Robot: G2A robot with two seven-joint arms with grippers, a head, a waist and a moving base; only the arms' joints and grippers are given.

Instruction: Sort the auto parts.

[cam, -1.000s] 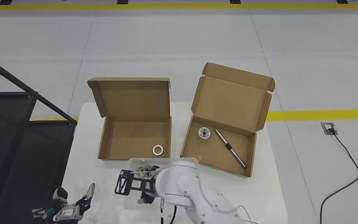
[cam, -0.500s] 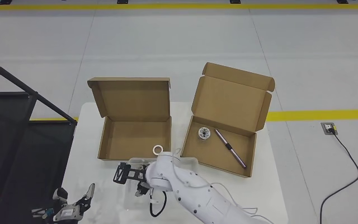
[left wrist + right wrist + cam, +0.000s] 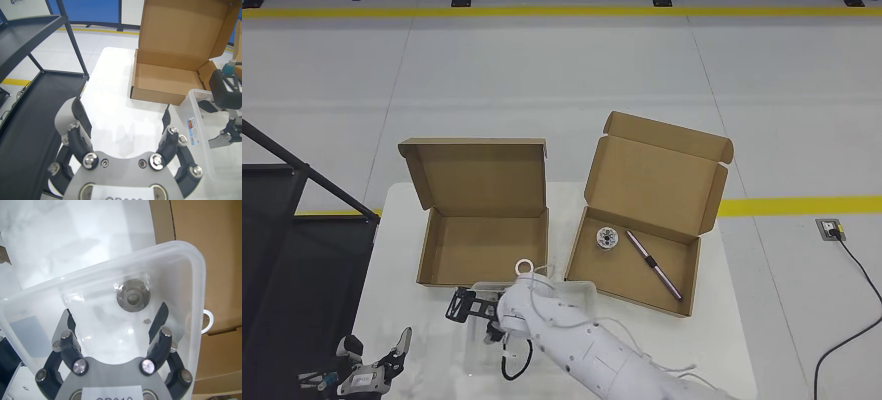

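Right wrist view: claw [image 3: 116,310] spread abv metal hub [image 3: 133,298] in bin [image 3: 196,256].

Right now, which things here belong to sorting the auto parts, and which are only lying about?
Job: clear bin, metal flange inside it, left box, white ring, right box, round part, thin rod, right gripper, open, at the bin.
Lying about: black rack, floor socket.

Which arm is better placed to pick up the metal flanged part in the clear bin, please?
Right. The right gripper, open, hangs over the clear bin with the flanged part just beyond its fingertips. The left gripper, also open, hangs over bare table beside the bin, farther from the part.
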